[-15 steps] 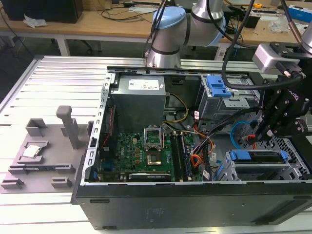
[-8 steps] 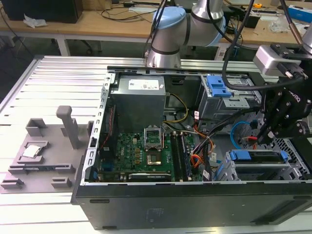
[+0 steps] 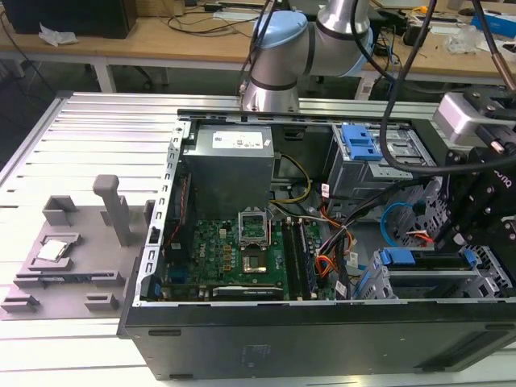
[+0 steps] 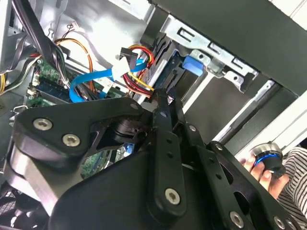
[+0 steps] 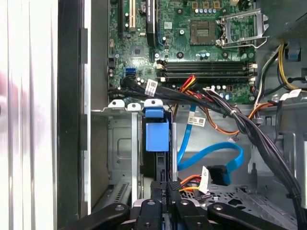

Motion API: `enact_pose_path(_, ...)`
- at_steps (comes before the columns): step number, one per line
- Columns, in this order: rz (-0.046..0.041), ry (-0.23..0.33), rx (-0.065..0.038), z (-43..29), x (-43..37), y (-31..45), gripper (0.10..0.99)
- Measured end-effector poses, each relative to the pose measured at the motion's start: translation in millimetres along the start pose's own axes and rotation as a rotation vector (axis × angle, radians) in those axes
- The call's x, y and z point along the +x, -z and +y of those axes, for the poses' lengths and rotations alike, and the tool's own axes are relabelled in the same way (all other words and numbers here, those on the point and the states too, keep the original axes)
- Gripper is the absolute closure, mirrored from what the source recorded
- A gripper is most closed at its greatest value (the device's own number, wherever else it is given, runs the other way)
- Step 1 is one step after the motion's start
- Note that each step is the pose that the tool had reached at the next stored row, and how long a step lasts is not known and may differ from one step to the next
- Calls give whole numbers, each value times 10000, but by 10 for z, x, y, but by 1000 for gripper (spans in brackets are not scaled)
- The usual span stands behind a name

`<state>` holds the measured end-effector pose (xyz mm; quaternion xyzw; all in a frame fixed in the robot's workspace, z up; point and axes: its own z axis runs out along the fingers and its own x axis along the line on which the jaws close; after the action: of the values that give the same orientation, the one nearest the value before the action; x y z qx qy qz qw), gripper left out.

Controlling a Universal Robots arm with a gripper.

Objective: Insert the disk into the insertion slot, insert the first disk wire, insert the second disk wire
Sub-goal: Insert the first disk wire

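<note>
Exterior view: arm point(image 3: 278, 72) bends over the open case point(image 3: 242, 339), pincer point(image 3: 446, 239) low, just beside the insertion slot point(image 3: 427, 289). Disk point(image 3: 401, 258) seated in that slot.

Second wrist view: pincer tips close together at red-yellow power wires point(image 4: 140, 79).

First wrist view: pincer seems to pinch the black power plug point(image 5: 172, 185). Blue data cable point(image 5: 211, 158) loose beside the slot.

Judged: first-wire step. The plug needs squaring to the disk's back edge.

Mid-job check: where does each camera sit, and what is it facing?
Exterior view: stands off the grey-and-blue robot arm, looking down into the open black computer case; arm and black hand show.
First wrist view: behind the hand, facing the blue-carrier disk and green motherboard.
Second wrist view: beside the hand, facing the silver sheet-metal drive cage.
Both wrist views share the disk.
</note>
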<state>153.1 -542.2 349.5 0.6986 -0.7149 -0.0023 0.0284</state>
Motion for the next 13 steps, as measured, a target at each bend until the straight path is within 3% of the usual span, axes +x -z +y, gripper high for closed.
enact_pose_path(5, -72, 4, -9, -35, -7, -35, 914)
enact_pose_path(8, -168, 6, -14, -57, -13, -59, 914)
enact_pose_path(13, -173, 9, -13, -61, 14, -71, 914)
